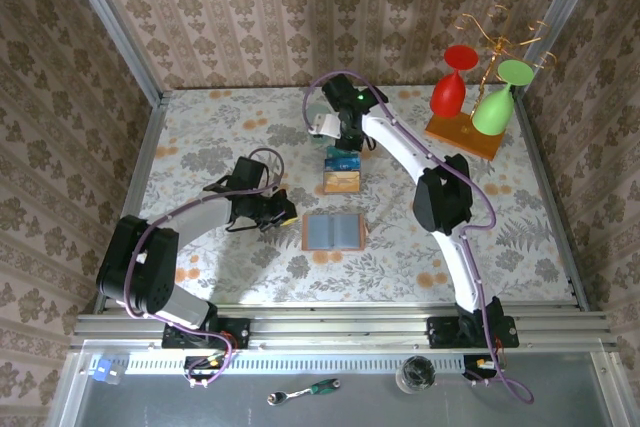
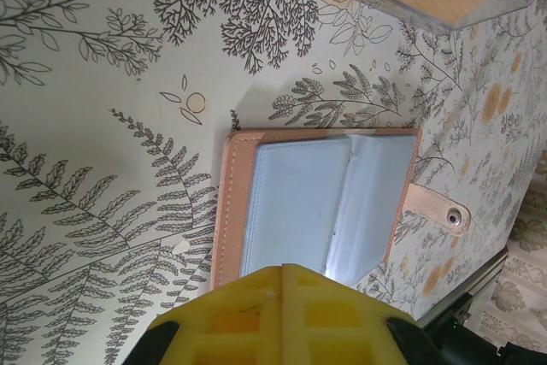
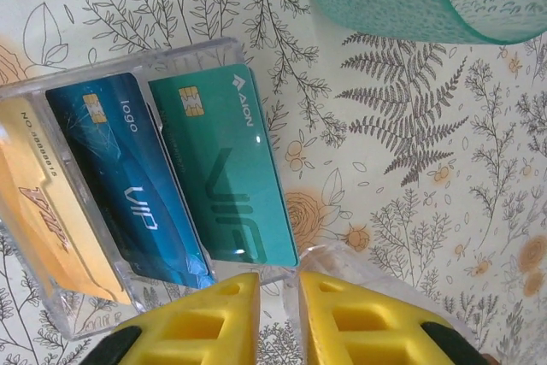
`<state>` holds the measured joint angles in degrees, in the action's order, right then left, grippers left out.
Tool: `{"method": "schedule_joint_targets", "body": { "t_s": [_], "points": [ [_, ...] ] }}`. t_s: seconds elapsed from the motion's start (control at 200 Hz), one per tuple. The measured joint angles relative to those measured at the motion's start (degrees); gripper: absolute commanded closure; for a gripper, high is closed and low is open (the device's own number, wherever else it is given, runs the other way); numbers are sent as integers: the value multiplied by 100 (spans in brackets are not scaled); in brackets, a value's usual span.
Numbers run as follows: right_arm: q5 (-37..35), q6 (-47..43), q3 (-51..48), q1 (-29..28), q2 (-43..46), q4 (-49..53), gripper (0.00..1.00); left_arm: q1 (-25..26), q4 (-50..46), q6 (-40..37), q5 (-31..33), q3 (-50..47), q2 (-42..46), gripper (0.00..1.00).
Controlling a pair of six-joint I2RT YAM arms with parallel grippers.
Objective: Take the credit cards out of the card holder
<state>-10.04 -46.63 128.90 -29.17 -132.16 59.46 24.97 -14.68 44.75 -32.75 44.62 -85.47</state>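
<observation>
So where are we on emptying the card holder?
Looks nearly done. The card holder lies open, its visible pockets empty. Orange card, blue card and green card stand in the clear rack. Right gripper, jaws slightly parted, sits by the green card, holding nothing; left gripper is shut over the holder. Remaining: probably just retracting.

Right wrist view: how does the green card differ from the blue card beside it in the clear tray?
Colour: the green card is teal-green, the blue card deep blue. Print: the green card reads AION, the blue card reads logo. Exposure: the green card's face shows whole; the blue card's right edge tucks behind it. Both carry a gold chip and VIP lettering and sit in the clear tray.
</observation>
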Motion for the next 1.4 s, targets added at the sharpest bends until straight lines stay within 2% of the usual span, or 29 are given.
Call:
{"method": "schedule_joint_targets", "body": {
  "t_s": [0.305, 0.49, 0.65, 0.78, 0.965, 1.065, 1.09, 1.135, 1.21, 1.24, 1.4],
  "points": [
    [439, 1169, -1421, -37, 1032, -584, 76, 7, 146, 0, -46, -52, -44, 100],
    [892, 2487, -2479, -125, 1716, -1283, 75, 42, 310, 2, -68, -90, -240, 100],
    [1204, 3587, -3641, -188, 2339, -1987, 67, 55, 372, -24, -37, -94, -345, 100],
    [1165, 4205, -4675, -208, 2885, -2529, 57, 52, 186, -332, 358, -59, -330, 81],
    [761, 4662, -5757, -151, 3541, -3110, 46, -125, -339, -975, 1362, 125, -74, 48],
    [483, 4791, -6205, -24, 3821, -3383, 34, -326, -549, -1325, 1965, 162, 223, 30],
    [409, 4841, -6332, 26, 3899, -3462, 30, -380, -601, -1449, 2109, 164, 302, 17],
    [295, 4850, -6531, 109, 4022, -3593, 21, -490, -673, -1554, 2341, 166, 428, 1],
    [83, 4918, -6870, 280, 4236, -3803, 8, -686, -765, -1742, 2675, 173, 579, 0],
    [2, 4931, -6994, 348, 4319, -3880, 0, -774, -796, -1816, 2802, 179, 619, 0],
    [-413, 4966, -7534, 754, 4682, -4334, 0, -1189, -887, -2192, 3526, 203, 737, 0]
  ]
}}
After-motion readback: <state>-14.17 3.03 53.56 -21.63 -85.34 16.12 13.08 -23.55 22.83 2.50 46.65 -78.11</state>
